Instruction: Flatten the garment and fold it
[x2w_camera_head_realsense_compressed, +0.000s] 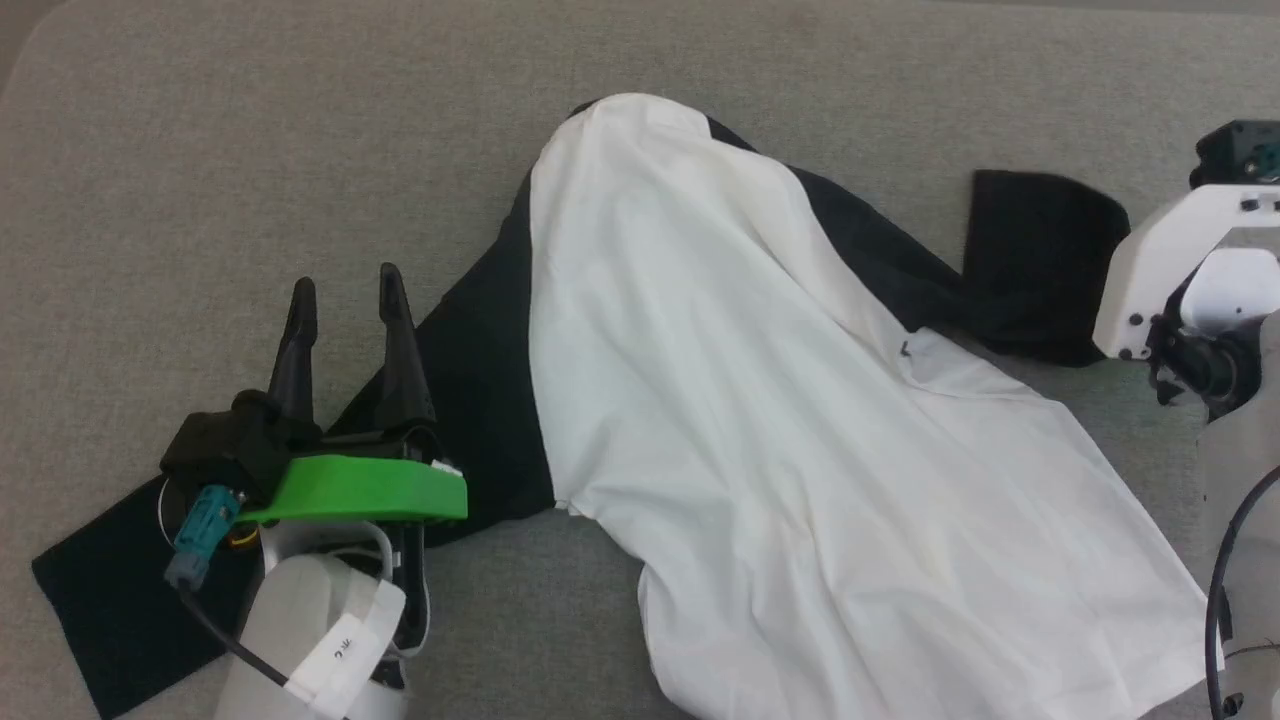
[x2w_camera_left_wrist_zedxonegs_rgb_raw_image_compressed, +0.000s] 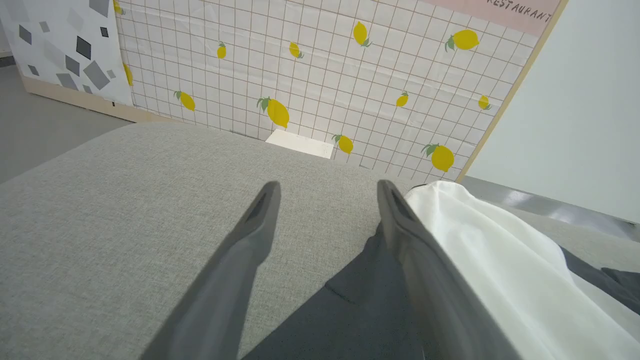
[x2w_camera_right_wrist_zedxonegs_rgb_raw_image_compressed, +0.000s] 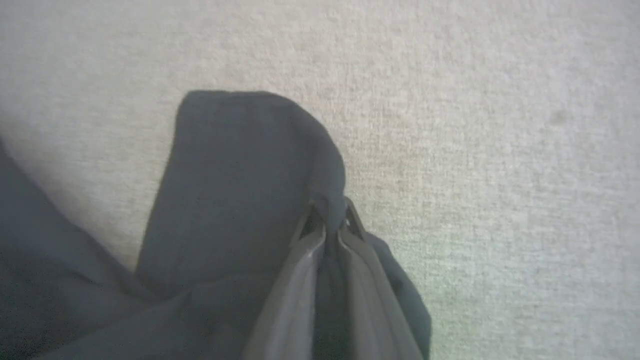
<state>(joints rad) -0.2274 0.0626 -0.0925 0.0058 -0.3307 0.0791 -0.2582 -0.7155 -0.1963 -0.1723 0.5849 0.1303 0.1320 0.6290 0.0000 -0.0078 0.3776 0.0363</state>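
The garment (x2w_camera_head_realsense_compressed: 760, 400) lies crumpled on the grey cloth-covered table (x2w_camera_head_realsense_compressed: 250, 150), its white body running from upper middle to lower right, black sleeves on both sides. My left gripper (x2w_camera_head_realsense_compressed: 345, 290) hovers open over the left black sleeve (x2w_camera_head_realsense_compressed: 480, 400), fingers pointing away; in the left wrist view the gripper (x2w_camera_left_wrist_zedxonegs_rgb_raw_image_compressed: 327, 192) has bare table between its tips and the sleeve (x2w_camera_left_wrist_zedxonegs_rgb_raw_image_compressed: 360, 300) under it. My right gripper (x2w_camera_right_wrist_zedxonegs_rgb_raw_image_compressed: 330, 212) is shut on a fold of the right black sleeve (x2w_camera_right_wrist_zedxonegs_rgb_raw_image_compressed: 235, 175). In the head view the right arm (x2w_camera_head_realsense_compressed: 1190, 290) stands beside that sleeve's cuff (x2w_camera_head_realsense_compressed: 1040, 250).
A tiled wall panel with lemon prints (x2w_camera_left_wrist_zedxonegs_rgb_raw_image_compressed: 325, 75) stands beyond the table's far edge (x2w_camera_left_wrist_zedxonegs_rgb_raw_image_compressed: 200, 131), with a small white box (x2w_camera_left_wrist_zedxonegs_rgb_raw_image_compressed: 300, 143) at its foot. Bare table surface lies to the left and top of the garment.
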